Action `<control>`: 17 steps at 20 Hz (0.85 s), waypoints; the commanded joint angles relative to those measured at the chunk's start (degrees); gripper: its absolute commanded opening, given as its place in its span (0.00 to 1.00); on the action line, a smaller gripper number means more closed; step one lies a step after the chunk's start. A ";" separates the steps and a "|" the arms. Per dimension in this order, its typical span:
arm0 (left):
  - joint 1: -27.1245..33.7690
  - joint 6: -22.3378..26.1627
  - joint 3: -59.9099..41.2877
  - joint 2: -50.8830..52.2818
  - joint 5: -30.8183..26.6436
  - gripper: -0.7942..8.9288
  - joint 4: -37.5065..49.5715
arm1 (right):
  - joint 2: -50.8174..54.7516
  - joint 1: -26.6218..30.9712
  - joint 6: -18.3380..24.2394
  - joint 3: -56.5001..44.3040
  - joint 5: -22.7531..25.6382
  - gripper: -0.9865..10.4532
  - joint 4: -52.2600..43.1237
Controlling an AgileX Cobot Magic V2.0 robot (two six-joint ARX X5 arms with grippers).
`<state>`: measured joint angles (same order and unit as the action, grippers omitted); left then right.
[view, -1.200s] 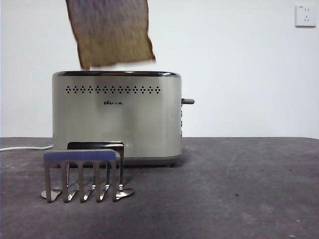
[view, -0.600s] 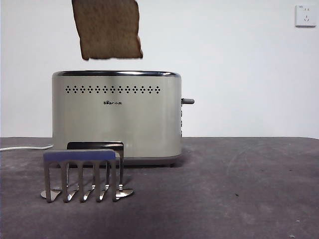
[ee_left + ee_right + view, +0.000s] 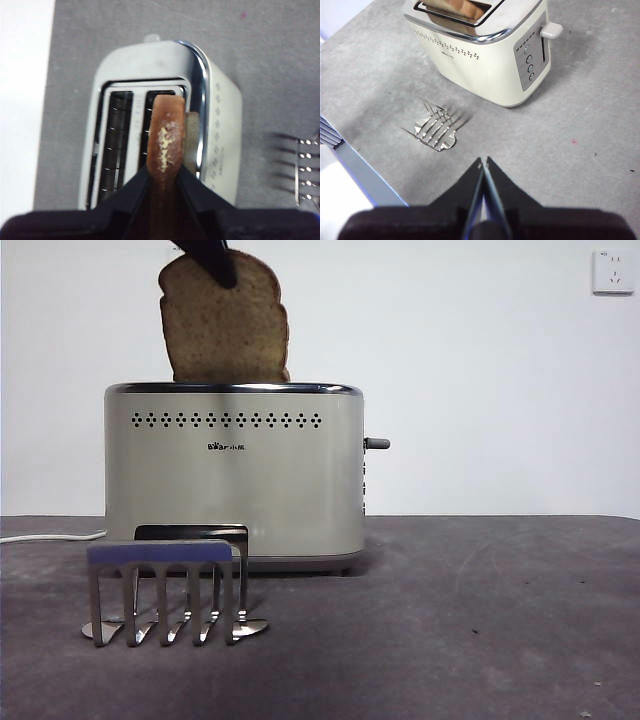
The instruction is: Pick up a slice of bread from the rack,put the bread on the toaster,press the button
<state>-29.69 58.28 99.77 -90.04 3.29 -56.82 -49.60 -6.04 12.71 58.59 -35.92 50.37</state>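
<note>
The slice of bread (image 3: 225,330) stands upright with its lower edge at the chrome top rim of the cream toaster (image 3: 235,480). My left gripper (image 3: 212,260) comes from above and is shut on the slice's domed top. In the left wrist view the jaws (image 3: 165,172) pinch the crust (image 3: 165,140) over the toaster's slot (image 3: 155,100) on the rack's side. The steel rack (image 3: 165,590) stands empty in front of the toaster. The dark lever button (image 3: 378,443) sticks out of the toaster's right end. My right gripper (image 3: 484,162) is shut and empty, high above the table, away from the toaster (image 3: 480,50).
A white cable (image 3: 50,536) runs off to the left behind the toaster. A white wall socket (image 3: 612,272) sits at the upper right. The dark table (image 3: 480,620) stretches to the right of the toaster. The rack (image 3: 436,129) also shows in the right wrist view.
The slice has come down from the air above the toaster and turned upright. Its lower edge now meets the toaster's top, and the gripper tip has come into the front view.
</note>
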 commanded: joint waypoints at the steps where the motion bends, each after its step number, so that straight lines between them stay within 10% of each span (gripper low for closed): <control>1: 0.17 0.24 -0.15 -0.15 -0.13 0.07 -1.20 | -0.02 -0.13 0.48 0.11 -0.17 0.08 -0.11; 17: 3.96 -1.57 -0.15 -7.87 4.94 0.08 7.87 | -0.28 -0.13 0.44 0.11 -0.20 0.08 -0.13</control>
<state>-25.65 57.34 99.98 -97.82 8.05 -49.95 -49.82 -6.04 12.71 58.59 -35.97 50.41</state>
